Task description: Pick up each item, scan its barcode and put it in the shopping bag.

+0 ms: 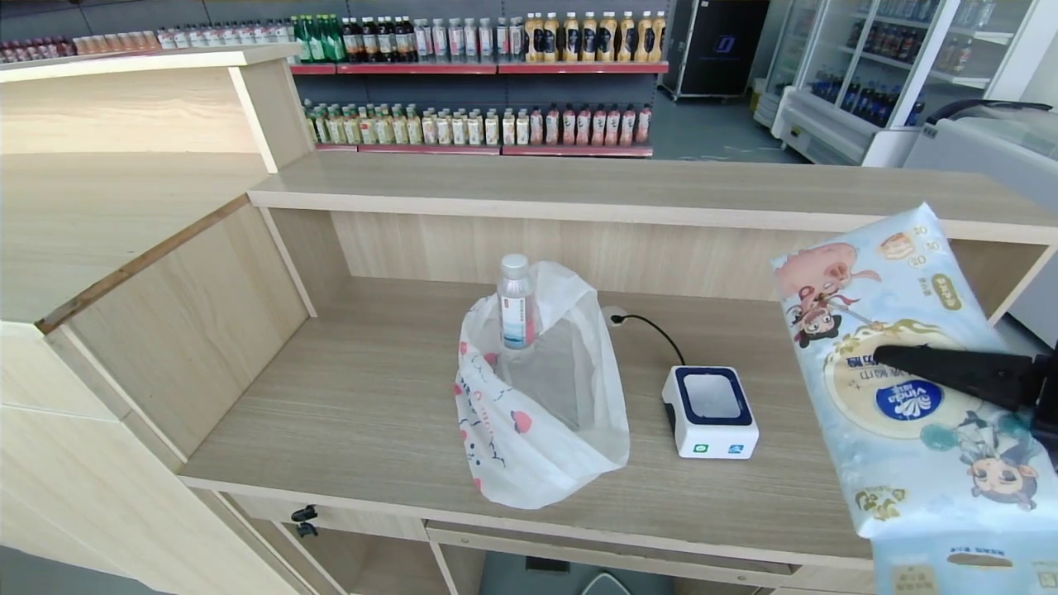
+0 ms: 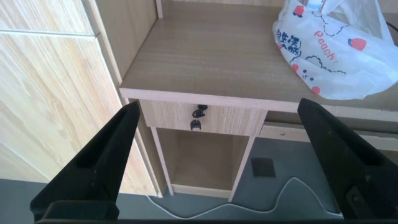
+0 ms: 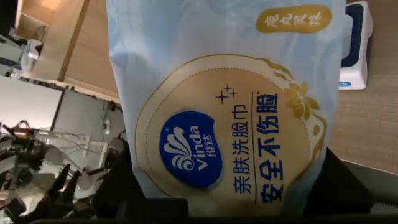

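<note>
A large tissue pack [image 1: 901, 372] with cartoon print hangs in the air at the right of the counter, to the right of the scanner, and my right gripper [image 1: 888, 357] is shut on it. The pack [image 3: 230, 112] covers most of the right wrist view, with a dark finger [image 3: 348, 186] at its side. The white scanner [image 1: 709, 411] lies face up on the counter. Left of it stands the white shopping bag [image 1: 537, 405], holding an upright clear bottle [image 1: 516, 302]. My left gripper [image 2: 217, 168] is open and holds nothing, high in front of the counter's front edge; the bag [image 2: 336, 50] lies beyond it.
The wooden counter [image 1: 372, 413] has a raised back ledge and a tall side wall on the left. A black cable [image 1: 653, 326] runs from the scanner to the back. A drawer with a key [image 2: 199, 115] sits under the front edge. Drink shelves stand behind.
</note>
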Robot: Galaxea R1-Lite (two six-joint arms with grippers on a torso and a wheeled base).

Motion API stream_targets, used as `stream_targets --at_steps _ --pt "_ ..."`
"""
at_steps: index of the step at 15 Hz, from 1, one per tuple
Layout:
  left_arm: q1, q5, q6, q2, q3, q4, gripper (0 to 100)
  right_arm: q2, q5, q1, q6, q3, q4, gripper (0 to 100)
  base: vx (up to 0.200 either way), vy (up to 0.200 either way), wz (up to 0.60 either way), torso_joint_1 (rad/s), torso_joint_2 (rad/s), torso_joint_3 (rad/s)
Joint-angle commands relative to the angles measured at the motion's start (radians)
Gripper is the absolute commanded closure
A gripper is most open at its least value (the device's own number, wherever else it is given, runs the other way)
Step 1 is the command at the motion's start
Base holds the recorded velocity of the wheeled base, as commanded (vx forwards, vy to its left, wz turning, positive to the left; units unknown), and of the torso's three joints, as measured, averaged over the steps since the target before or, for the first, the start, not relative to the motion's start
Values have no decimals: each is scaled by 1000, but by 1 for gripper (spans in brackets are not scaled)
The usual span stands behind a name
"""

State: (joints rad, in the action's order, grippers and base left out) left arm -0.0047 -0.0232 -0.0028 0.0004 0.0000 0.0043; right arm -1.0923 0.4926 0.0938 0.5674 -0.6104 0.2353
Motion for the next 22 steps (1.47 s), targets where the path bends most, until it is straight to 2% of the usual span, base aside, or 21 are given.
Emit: stream_targets --at_steps 1,3,8,11,17,22 --pt "2 0 0 1 0 0 0 -164 104 -105 89 -69 58 100 0 0 0 0 0 0" --pt "2 0 0 1 0 0 0 -264 199 -149 112 -86 101 100 0 0 0 0 0 0" --pt "2 0 0 1 0 0 0 -366 299 -158 95 -81 127 100 0 0 0 0 0 0" --pt "2 0 0 1 0 0 0 -411 374 -175 23 -61 127 100 0 0 0 0 0 0" --pt "0 0 0 1 0 0 0 -469 393 -178 19 -63 128 100 0 0 0 0 0 0" --pt "2 0 0 1 0 0 0 -541 396 -180 -37 -94 128 100 0 0 0 0 0 0"
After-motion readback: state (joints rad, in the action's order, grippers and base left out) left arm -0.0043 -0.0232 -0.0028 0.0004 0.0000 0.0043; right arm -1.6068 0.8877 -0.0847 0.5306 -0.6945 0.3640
